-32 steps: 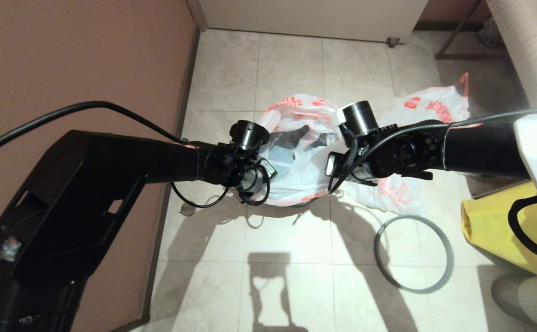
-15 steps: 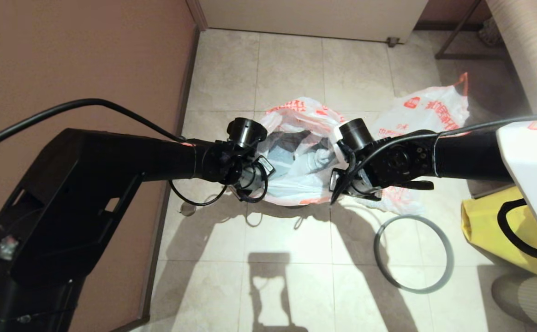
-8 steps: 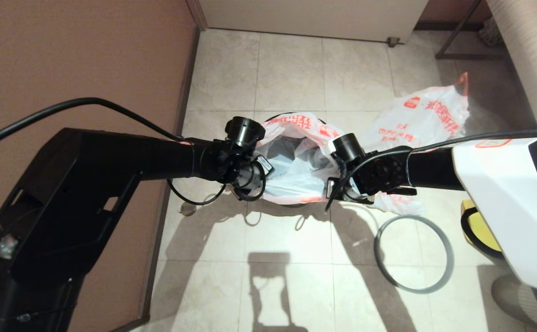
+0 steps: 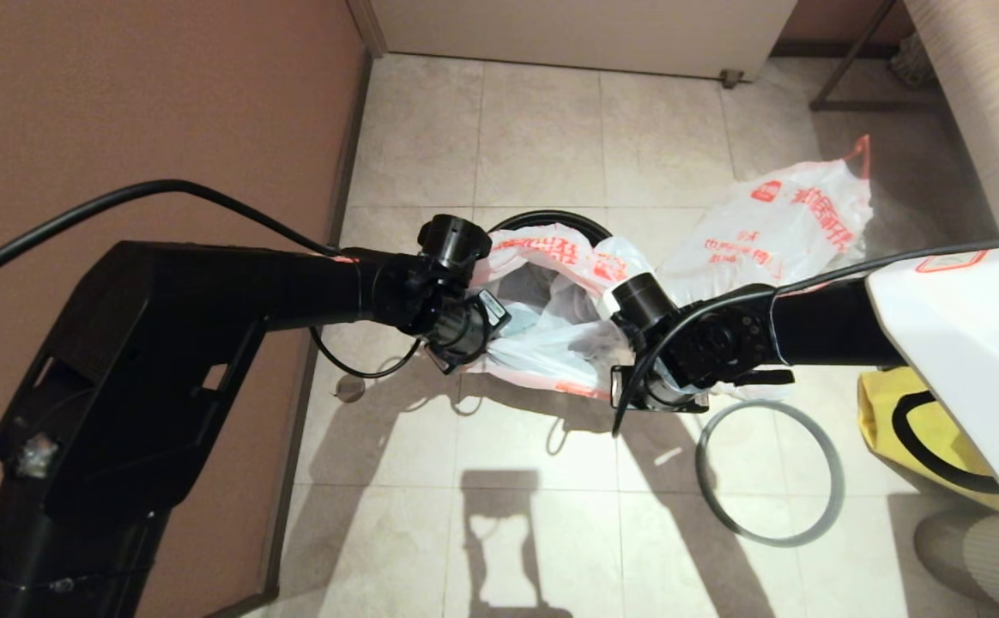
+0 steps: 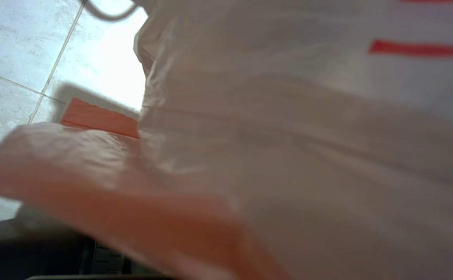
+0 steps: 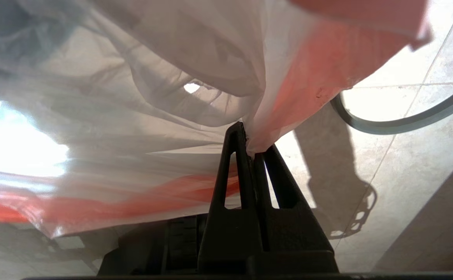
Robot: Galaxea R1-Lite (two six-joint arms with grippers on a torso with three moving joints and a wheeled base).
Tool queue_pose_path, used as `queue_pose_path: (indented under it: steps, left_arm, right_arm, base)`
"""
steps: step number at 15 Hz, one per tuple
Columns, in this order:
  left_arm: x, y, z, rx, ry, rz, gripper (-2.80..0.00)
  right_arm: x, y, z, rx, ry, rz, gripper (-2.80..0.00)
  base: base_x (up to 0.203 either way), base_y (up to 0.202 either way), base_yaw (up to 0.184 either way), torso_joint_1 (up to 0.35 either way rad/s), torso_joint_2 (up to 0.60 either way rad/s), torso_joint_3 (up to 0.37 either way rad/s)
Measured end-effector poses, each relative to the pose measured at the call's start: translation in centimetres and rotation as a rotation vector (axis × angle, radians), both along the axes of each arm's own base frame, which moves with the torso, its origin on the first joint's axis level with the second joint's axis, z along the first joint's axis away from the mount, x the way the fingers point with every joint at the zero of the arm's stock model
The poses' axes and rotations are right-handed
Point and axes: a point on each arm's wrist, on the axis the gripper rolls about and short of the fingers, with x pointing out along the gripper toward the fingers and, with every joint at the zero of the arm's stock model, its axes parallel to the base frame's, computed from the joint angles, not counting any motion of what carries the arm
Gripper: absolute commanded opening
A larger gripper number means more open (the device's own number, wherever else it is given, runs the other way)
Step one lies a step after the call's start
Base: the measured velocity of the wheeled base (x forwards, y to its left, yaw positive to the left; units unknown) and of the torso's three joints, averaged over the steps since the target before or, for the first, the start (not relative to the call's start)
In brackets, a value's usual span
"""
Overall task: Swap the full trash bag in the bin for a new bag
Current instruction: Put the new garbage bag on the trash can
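The full trash bag (image 4: 542, 330), white with red print and lumpy, still sits in the bin, its mouth stretched between my two grippers. My left gripper (image 4: 484, 342) holds the bag's left edge, which gathers to a point at it. Plastic (image 5: 308, 136) fills the left wrist view and hides the fingers. My right gripper (image 6: 251, 144) is shut on a twisted red-edged handle of that bag (image 6: 172, 77); it is at the bag's right side (image 4: 630, 378). Only the far arc of the black bin (image 4: 551, 216) shows behind the bag. The new bag (image 4: 774, 225) lies flat on the floor, right of the bin.
The grey ring rim (image 4: 770, 472) lies loose on the tiles at front right, also seen as the grey ring (image 6: 405, 123). A big yellow bag (image 4: 920, 429) stands at the right edge. A brown wall (image 4: 165, 103) runs along the left, and a table leg (image 4: 851, 60) stands at back right.
The right gripper has drawn the full bag's mouth toward me, so the bin's black far rim now shows. The right arm has swung in and nearer; the bag's mouth has narrowed.
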Motion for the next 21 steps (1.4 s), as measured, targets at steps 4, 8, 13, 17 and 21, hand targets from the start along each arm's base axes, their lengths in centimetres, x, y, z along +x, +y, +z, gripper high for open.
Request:
queue_pose_path:
  steps: [4, 8, 13, 17, 21]
  left_arm:
    - [0.0, 0.1, 0.1, 0.001, -0.002, 0.001, -2.80]
    - [-0.1, -0.2, 0.1, 0.003, 0.000, -0.004, -2.80]
    - [-0.3, -0.4, 0.0, 0.004, 0.003, -0.009, -2.80]
    - [-0.3, -0.4, 0.1, 0.004, 0.004, -0.010, -2.80]
    - [-0.3, -0.4, 0.0, 0.002, 0.006, -0.012, -2.80]
  right_arm:
    - [-0.7, 0.0, 0.5, -0.004, -0.002, 0.009, 0.00]
    - [-3.3, 0.6, 1.9, 0.017, -0.001, 0.040, 0.00]
    - [-5.8, 2.4, 3.9, 0.134, -0.010, 0.148, -2.80]
    - [-5.6, 2.5, 4.0, 0.134, 0.008, 0.256, -2.80]
    - [-3.5, 3.7, 3.0, 0.099, -0.020, 0.321, -2.80]
  base:
    - [0.000, 0.000, 0.000, 0.000, 0.00, 0.000]
    - [0.000, 0.000, 0.000, 0.000, 0.00, 0.000]
    - [0.000, 0.000, 0.000, 0.000, 0.00, 0.000]
    - [0.000, 0.000, 0.000, 0.000, 0.00, 0.000]
    - [0.000, 0.000, 0.000, 0.000, 0.00, 0.000]
